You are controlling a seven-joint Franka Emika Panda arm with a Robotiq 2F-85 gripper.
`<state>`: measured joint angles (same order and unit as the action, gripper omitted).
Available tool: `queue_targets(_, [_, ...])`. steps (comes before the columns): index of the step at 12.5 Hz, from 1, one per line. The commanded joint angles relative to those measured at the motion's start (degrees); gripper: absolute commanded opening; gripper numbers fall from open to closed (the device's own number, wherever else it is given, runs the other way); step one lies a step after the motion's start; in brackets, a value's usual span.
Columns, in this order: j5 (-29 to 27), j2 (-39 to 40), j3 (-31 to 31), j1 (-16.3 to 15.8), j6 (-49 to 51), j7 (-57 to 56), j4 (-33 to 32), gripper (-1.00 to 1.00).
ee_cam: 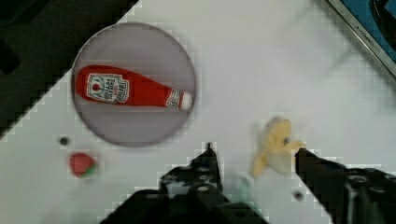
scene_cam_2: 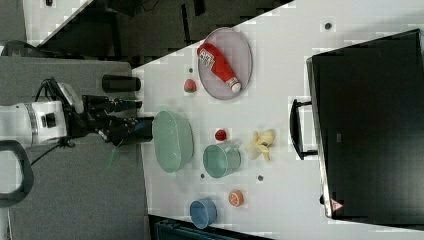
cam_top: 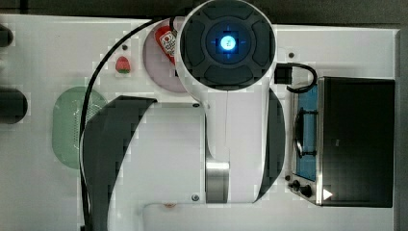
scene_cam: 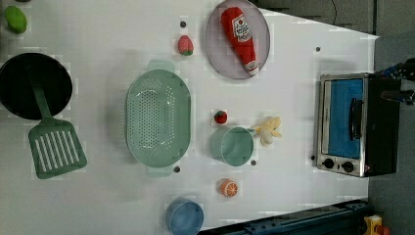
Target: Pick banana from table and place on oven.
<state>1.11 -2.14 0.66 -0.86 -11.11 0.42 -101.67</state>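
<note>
The gripper (ee_cam: 254, 151) hangs above the table (scene_cam: 293, 73) with jaws wide, holding nothing. The banana (scene_cam: 268, 130) lies between the oven (scene_cam: 355, 125) and a green cup (scene_cam: 233, 146).

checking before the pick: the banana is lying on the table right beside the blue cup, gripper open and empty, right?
Not quite: the left view shows the banana on the table beside the green cup, not the blue cup. The gripper is open and empty.

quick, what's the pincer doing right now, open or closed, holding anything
Pincer: open, holding nothing; the banana lies on the table.
</note>
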Motion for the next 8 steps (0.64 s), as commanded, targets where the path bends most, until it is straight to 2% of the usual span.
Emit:
queue_targets(1, [0.52, -26.68, 2.02, 2.51, 10.15, 3.73, -18.53, 0.59])
queue_targets(3, [0.51, -26.65, 1.96, 2.44, 9.93, 3.73, -18.58, 0.99])
queue_targets(8, [0.5, -22.12, 1.88, 2.21, 7.98, 3.73, -19.42, 1.0])
